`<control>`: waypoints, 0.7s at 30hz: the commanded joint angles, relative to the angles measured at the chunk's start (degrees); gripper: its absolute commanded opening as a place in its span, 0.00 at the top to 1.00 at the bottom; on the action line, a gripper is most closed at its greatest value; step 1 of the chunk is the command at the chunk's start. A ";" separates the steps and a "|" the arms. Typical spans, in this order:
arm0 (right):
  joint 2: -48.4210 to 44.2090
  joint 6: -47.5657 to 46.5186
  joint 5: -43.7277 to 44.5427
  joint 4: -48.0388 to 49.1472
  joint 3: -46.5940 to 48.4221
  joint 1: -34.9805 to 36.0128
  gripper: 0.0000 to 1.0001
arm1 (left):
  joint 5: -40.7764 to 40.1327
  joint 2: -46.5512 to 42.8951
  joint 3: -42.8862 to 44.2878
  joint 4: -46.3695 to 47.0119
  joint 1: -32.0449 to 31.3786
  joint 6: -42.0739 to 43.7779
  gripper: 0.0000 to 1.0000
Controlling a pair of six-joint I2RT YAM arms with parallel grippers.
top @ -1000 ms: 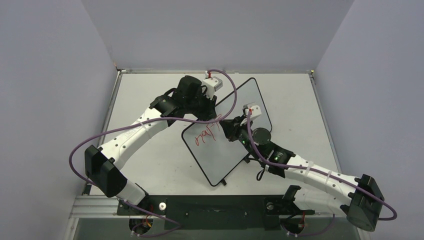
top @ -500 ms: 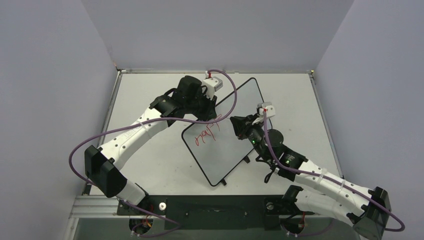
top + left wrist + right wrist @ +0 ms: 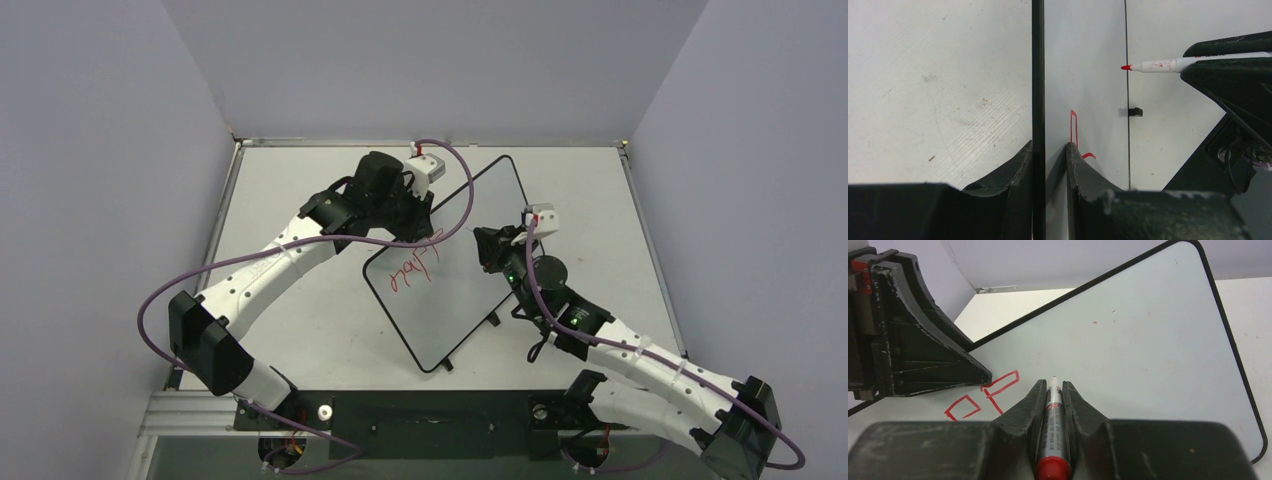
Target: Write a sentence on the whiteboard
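Left fingers [image 3: 1015,172] clamp edge of glossy black-rimmed whiteboard [image 3: 455,310]; right fingers [image 3: 1023,407] grip red-tipped white marker [image 3: 1052,400], tip over bare board beside red lettering [image 3: 412,272].

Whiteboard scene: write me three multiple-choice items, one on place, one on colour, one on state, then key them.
1. Where on the glossy white, black-rimmed rectangular whiteboard is the red handwritten lettering? A) by the left gripper B) at the far corner C) nowhere
2. The tip of the white-barrelled marker is: A) blue B) red C) black
3. The right gripper is: A) open B) shut on the whiteboard C) shut on the marker
Key: A, strokes sit beside its fingers; B, left wrist view shows it; C, both fingers press the barrel.
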 commanded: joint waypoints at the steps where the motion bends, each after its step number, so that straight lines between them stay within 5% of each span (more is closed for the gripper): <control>1: 0.35 -0.47 -2.82 6.02 -1.56 -1.37 1.00 | -7.77 -1.89 -0.35 1.09 0.16 7.29 1.00; 21: 0.00 -1.02 -6.40 7.62 -2.51 -2.74 1.00 | -7.95 -2.10 0.00 0.91 -0.12 7.04 1.00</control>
